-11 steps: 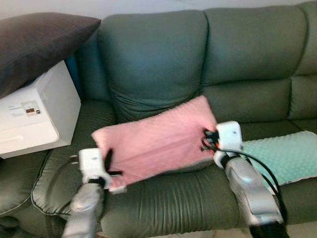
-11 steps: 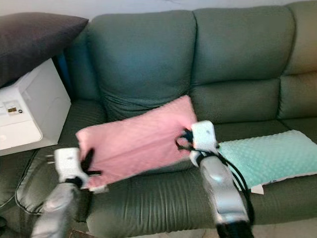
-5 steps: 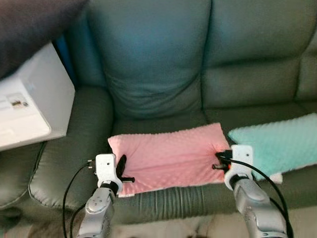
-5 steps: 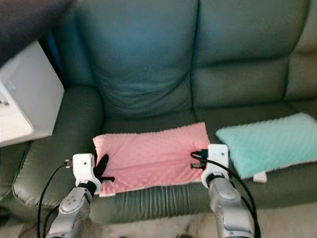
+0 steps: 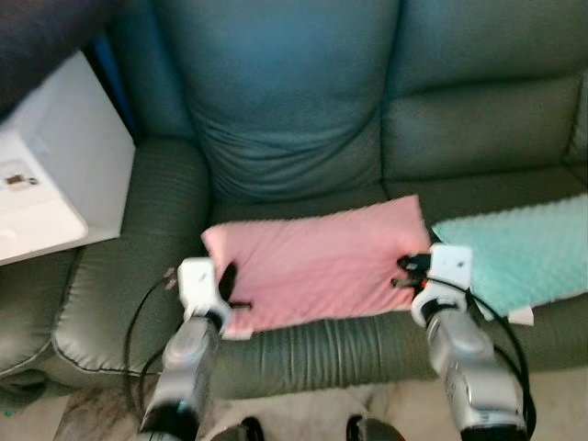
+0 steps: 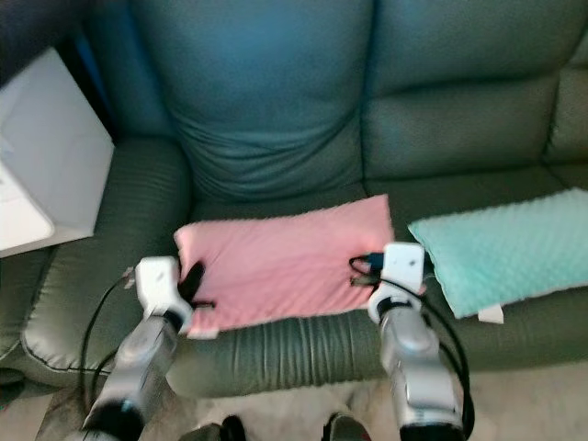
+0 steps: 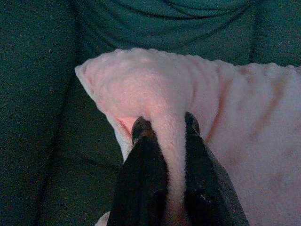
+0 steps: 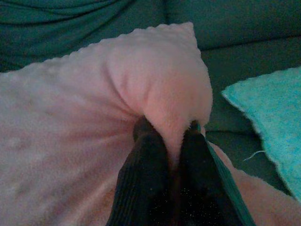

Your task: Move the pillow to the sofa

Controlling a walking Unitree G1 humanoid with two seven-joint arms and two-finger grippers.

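Note:
A pink dotted pillow lies flat on the seat of the dark green sofa. My left gripper is shut on the pillow's left edge, and its black fingers pinch a fold of pink fabric. At the pillow's right edge my right gripper is shut on another fold, with its fingers pressed on both sides.
A mint green pillow lies on the seat just right of the pink one. A white appliance stands on the sofa's left end, with a dark grey cushion above it. Light floor runs along the sofa's front.
The pink pillow has come down from a tilted, lifted pose to lie flat on the seat. Both grippers stayed shut on its ends. The camera has tilted down and closer.

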